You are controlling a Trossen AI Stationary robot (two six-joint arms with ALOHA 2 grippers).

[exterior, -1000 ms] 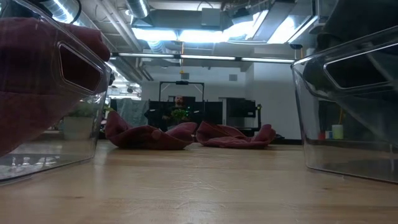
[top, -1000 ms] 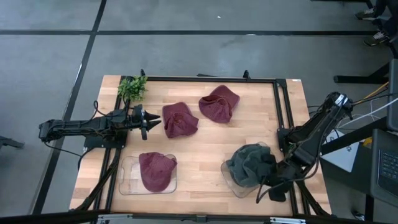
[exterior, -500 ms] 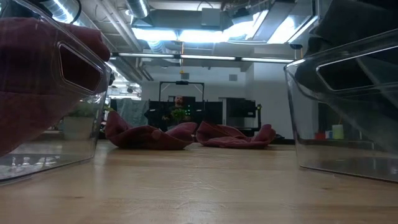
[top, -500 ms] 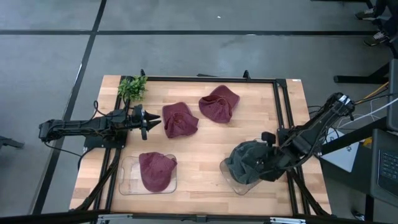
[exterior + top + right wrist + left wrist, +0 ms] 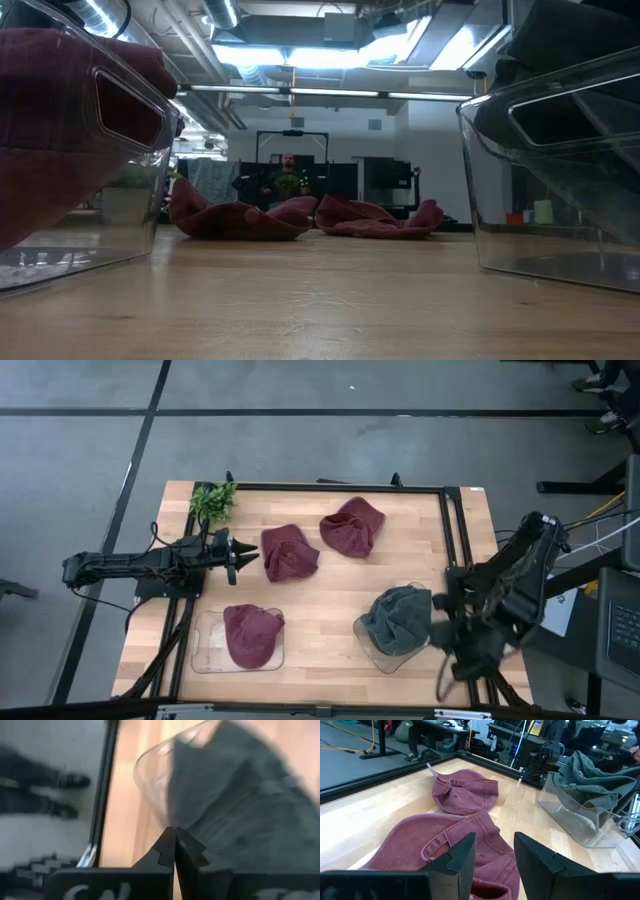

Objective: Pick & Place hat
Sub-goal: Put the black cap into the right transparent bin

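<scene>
grey floor (image 5: 80,450), ceiling lights (image 5: 300,55), dark racks (image 5: 385,185)

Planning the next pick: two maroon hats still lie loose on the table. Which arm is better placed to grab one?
The left. Its open gripper points straight at the nearer maroon hat. The right gripper, fingers shut, is beside the grey hat's bin.

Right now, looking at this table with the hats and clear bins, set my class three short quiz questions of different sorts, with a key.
1. True or false: the grey hat lies in a clear bin.
2. How many maroon hats lie loose on the table, outside any bin?
3. Which gripper is nearest the loose maroon hat? A) left gripper B) right gripper

Key: 1 true. 2 two; a third maroon hat sits in the other bin. 3 A; its fingers stand open.
</scene>
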